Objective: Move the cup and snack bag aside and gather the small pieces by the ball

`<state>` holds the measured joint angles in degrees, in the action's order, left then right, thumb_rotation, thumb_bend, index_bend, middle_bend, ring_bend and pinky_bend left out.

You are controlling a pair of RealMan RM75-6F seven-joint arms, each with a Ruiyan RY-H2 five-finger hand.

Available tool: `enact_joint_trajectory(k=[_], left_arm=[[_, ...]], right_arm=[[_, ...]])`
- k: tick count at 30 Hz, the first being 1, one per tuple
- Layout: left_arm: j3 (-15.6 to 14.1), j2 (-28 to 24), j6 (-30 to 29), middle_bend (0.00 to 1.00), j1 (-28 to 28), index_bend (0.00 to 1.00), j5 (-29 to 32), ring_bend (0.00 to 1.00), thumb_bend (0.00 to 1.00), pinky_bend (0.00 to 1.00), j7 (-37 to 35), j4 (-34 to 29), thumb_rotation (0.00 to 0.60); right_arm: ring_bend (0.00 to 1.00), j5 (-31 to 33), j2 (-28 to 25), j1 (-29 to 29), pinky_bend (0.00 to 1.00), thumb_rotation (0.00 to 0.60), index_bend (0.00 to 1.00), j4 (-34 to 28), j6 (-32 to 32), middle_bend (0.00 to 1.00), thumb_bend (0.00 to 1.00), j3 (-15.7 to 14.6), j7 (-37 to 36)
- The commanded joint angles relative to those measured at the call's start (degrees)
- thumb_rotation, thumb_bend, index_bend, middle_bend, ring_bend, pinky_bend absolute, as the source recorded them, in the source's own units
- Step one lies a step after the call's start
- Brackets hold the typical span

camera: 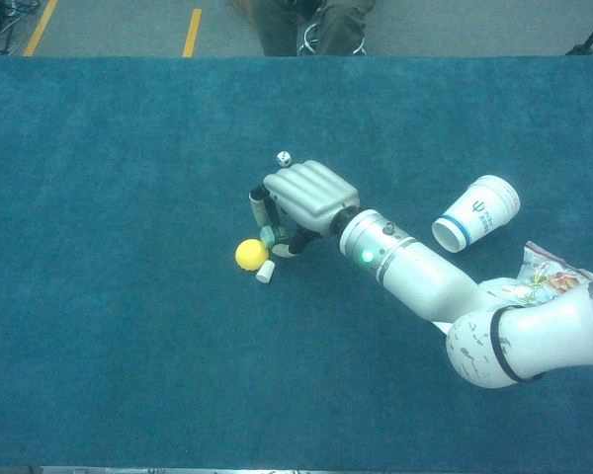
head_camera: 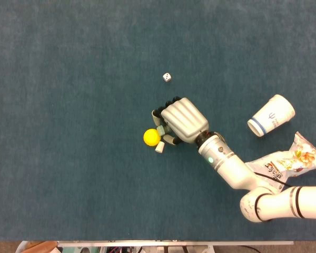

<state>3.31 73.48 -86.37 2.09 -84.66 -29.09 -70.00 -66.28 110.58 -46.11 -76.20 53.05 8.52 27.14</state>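
My right hand (head_camera: 181, 120) (camera: 308, 196) hovers palm down just right of the yellow ball (head_camera: 151, 137) (camera: 249, 254). Its fingers pinch a small pale green piece (head_camera: 161, 129) (camera: 268, 235), which sits close beside the ball. A small white piece (head_camera: 159, 147) (camera: 264, 272) lies against the ball's near right side. A white die (head_camera: 167, 77) (camera: 284, 158) rests farther back on the cloth. The paper cup (head_camera: 272, 115) (camera: 477, 212) lies on its side at the right, with the snack bag (head_camera: 295, 158) (camera: 544, 276) in front of it. No left hand shows.
Blue cloth (head_camera: 68, 105) covers the whole table. My right forearm (head_camera: 231, 168) stretches from the lower right across the cloth toward the ball. A seated person's legs (camera: 306, 25) show beyond the far table edge.
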Motion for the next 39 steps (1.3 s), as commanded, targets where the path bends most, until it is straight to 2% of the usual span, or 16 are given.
enact_joint_trajectory(k=[1,4,7,13,18,26,33,39], left_arm=[[0.02,-0.02,-0.03,0.50,0.03,0.55,-0.05,0.34,0.31,0.50,0.12,-0.11,0.600],[0.01,-0.05,-0.07,0.50,0.01,0.55,-0.08,0.34,0.31,0.50,0.39,-0.29,0.600],[0.01,-0.08,0.01,0.50,0.06,0.55,-0.10,0.34,0.31,0.50,0.63,-0.41,0.600],[-0.05,-0.04,0.21,0.50,0.09,0.55,-0.07,0.34,0.31,0.50,0.80,-0.47,0.600],[-0.05,0.09,0.35,0.50,0.19,0.55,-0.10,0.34,0.31,0.50,0.84,-0.38,0.600],[-0.05,0.18,0.60,0.50,0.24,0.55,0.04,0.34,0.31,0.50,0.94,-0.42,0.600],[-0.12,0.54,1.00,0.50,0.18,0.55,0.29,0.34,0.31,0.50,0.23,0.27,0.600],[-0.29,0.95,0.94,0.50,-0.20,0.55,0.43,0.34,0.31,0.50,-0.96,1.36,0.600]], right_arm=[[0.43,-1.12,-0.47,0.39,0.40,0.600,0.51,-0.39,0.72,0.53,0.01,-0.18,-0.97],[0.39,-2.43,-1.14,0.68,0.40,0.600,0.41,-0.93,1.39,0.49,0.00,-0.29,-1.91],[0.35,-3.43,-1.75,1.10,0.40,0.600,0.36,-1.38,2.06,0.44,0.00,-0.33,-3.00],[0.33,-4.16,-1.91,1.28,0.40,0.600,0.36,0.42,4.29,0.42,0.00,1.24,-2.43],[0.33,-2.83,-1.29,-0.67,0.40,0.600,0.42,4.27,2.93,0.42,0.00,3.78,-0.75],[0.33,-2.82,1.18,-8.00,0.40,0.600,0.44,15.12,-3.39,0.44,0.01,6.67,2.44],[0.34,-4.81,5.17,-14.28,0.41,0.600,0.47,26.72,-7.10,0.46,0.15,7.42,2.52],[0.36,-6.57,9.43,-18.42,0.42,0.600,0.49,36.37,-8.31,0.48,0.20,7.74,0.16]])
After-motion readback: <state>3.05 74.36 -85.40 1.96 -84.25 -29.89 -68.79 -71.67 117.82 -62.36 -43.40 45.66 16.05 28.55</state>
